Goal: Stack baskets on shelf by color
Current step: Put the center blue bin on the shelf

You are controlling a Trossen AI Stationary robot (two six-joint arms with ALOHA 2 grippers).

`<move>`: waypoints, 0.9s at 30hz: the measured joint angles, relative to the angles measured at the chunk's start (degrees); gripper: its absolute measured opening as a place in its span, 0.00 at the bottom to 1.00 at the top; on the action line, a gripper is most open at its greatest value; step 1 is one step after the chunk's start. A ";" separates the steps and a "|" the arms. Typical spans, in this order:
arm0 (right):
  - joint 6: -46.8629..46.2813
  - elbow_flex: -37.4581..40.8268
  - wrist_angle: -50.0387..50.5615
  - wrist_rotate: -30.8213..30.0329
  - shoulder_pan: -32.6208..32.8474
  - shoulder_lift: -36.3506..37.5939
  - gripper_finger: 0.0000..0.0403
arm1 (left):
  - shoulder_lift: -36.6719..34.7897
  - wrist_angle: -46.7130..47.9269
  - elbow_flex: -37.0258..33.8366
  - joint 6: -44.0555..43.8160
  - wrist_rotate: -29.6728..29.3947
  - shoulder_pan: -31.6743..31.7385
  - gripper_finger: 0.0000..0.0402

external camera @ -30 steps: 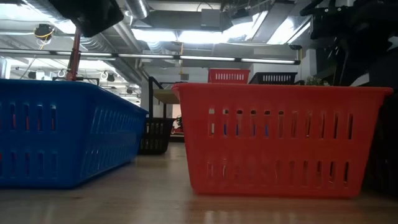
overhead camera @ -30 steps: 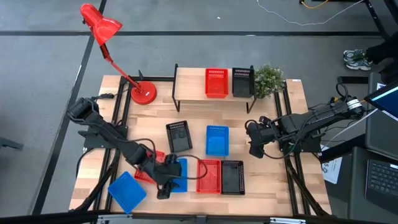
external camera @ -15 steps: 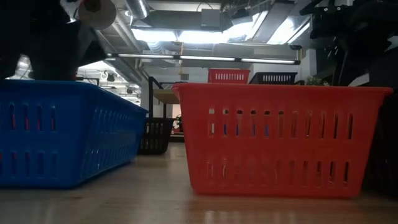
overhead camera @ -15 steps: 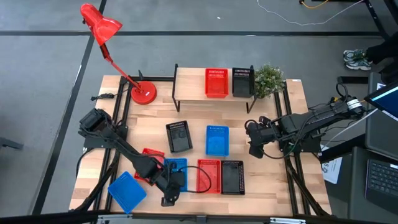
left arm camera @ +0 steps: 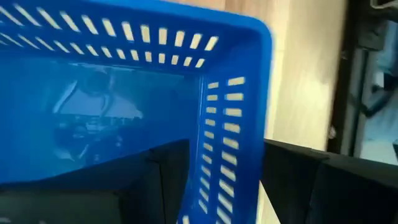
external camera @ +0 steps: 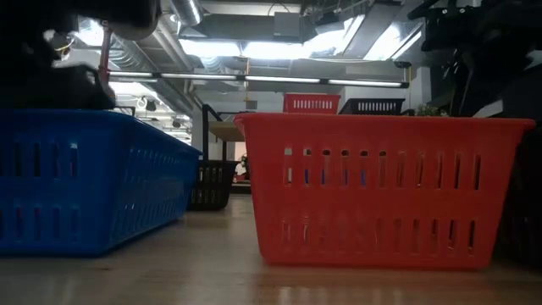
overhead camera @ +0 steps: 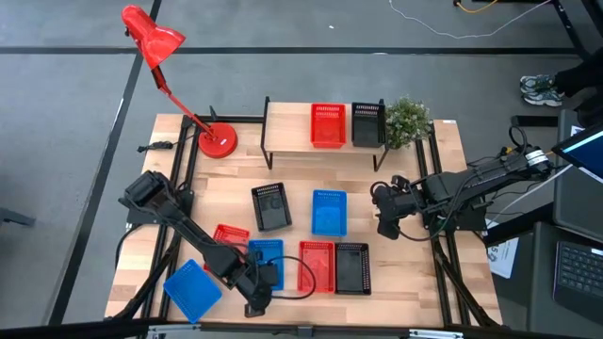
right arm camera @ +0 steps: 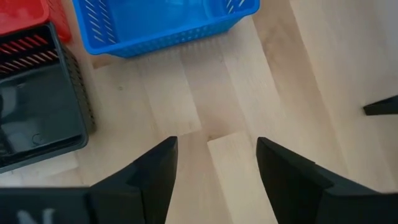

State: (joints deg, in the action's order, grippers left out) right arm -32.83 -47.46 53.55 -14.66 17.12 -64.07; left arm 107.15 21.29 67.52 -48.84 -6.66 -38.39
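Observation:
My left gripper (overhead camera: pixel 261 285) (left arm camera: pixel 224 186) is open at the near wall of a blue basket (overhead camera: pixel 267 261) by the table's near edge. One finger (left arm camera: pixel 165 180) stands inside that wall (left arm camera: pixel 214 143) and the other (left arm camera: pixel 298 183) outside; I cannot tell whether either touches it. My right gripper (overhead camera: pixel 385 213) (right arm camera: pixel 217 155) is open over bare wood, right of another blue basket (overhead camera: pixel 329 212). The shelf (overhead camera: pixel 287 132) carries a red basket (overhead camera: pixel 327 124) and a black basket (overhead camera: pixel 367 123).
A red basket (overhead camera: pixel 317 266) and a black basket (overhead camera: pixel 351 267) stand right of the straddled basket. Another red basket (overhead camera: pixel 229 234) and a tilted blue basket (overhead camera: pixel 192 290) are to its left, and a black basket (overhead camera: pixel 271 206) is mid-table. A red lamp (overhead camera: pixel 216 141) and a plant (overhead camera: pixel 407 120) flank the shelf.
My left gripper has moved toward the table's near edge and down, from above the blue basket to its near wall. The baskets have stayed where they were.

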 joint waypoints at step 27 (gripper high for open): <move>-1.80 0.00 -0.80 -1.92 -0.02 0.02 0.54 | -2.12 19.04 24.04 11.74 -4.13 2.30 0.00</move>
State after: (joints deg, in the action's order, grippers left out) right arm -34.63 -47.46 52.75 -16.58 17.10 -64.05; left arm 105.03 40.34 91.56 -37.09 -10.79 -36.10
